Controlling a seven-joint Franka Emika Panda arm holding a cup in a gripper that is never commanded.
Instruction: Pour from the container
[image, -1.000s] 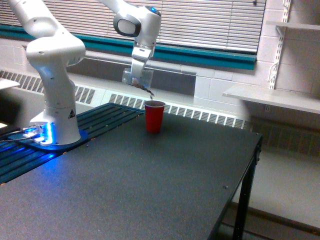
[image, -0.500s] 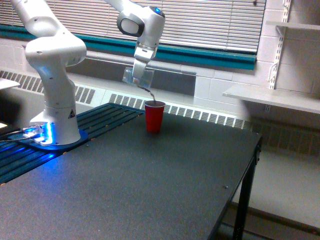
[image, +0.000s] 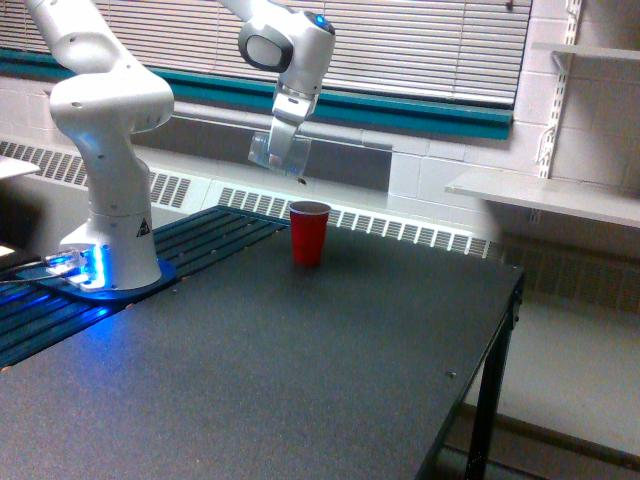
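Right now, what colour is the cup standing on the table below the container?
Red: the plastic cup is opaque red, seen in the exterior view, the only view available.

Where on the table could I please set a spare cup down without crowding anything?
The table is bare from the red cup to its near and right edges. It is crowded only right by that cup, under the clear container.
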